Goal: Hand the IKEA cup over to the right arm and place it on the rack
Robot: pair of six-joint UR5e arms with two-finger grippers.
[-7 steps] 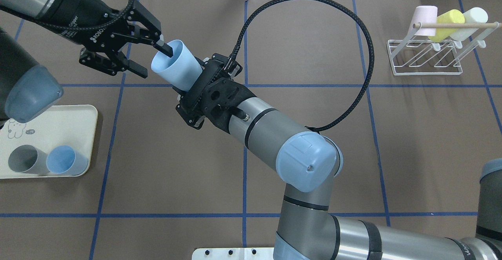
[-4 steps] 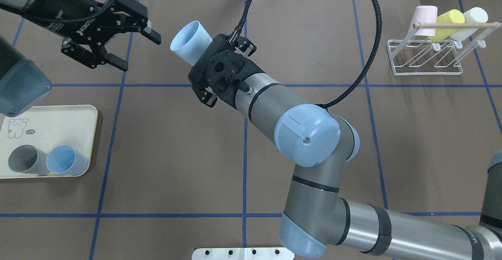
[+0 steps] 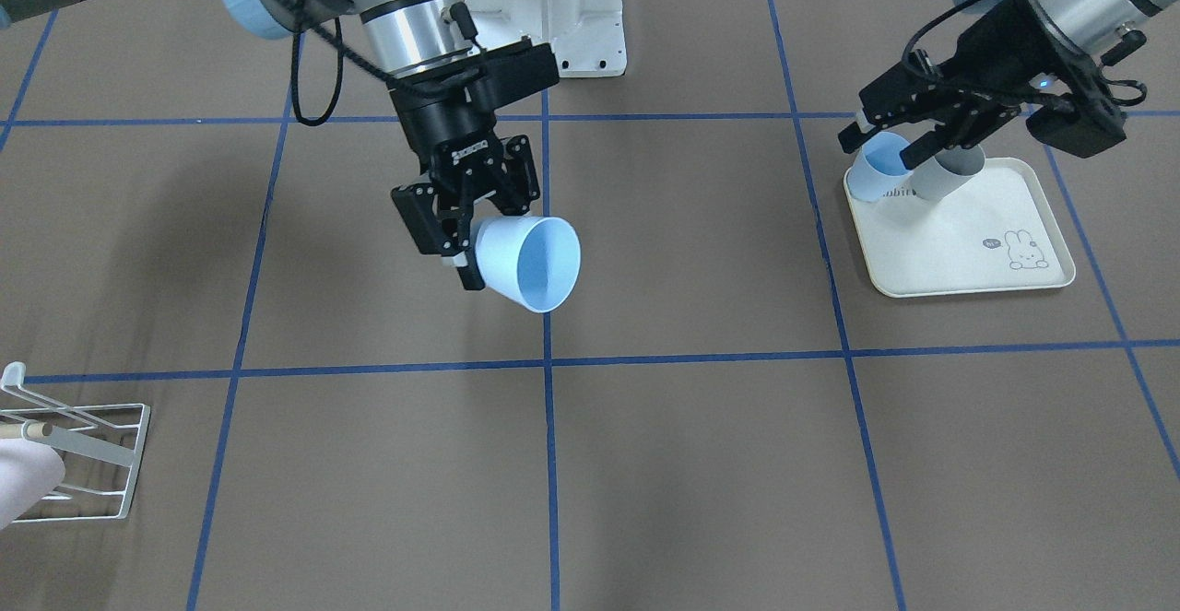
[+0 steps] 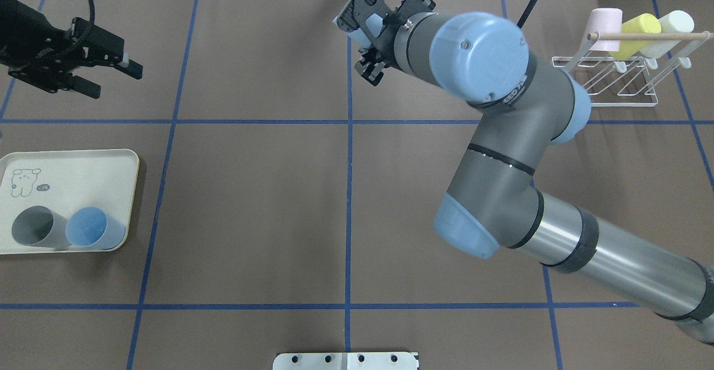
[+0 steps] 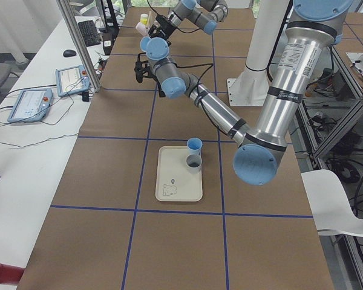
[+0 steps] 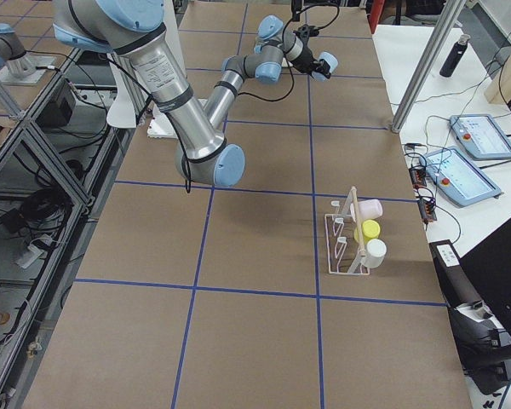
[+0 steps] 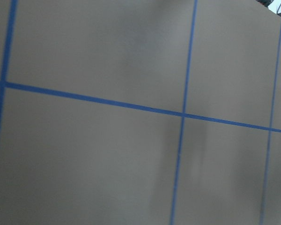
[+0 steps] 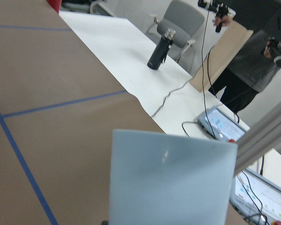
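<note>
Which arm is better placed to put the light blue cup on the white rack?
Right: the right jaws grip the cup, nearer the rack; the left jaws are open, empty and farther away.

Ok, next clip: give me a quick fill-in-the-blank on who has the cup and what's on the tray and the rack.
1. The light blue cup in the air is held by the robot's ___ arm.
2. The left gripper is open and holds ___.
3. The tray carries a grey cup and a ___ one.
4. The rack holds ___ cups.

Missing words: right; nothing; blue; three.
</note>
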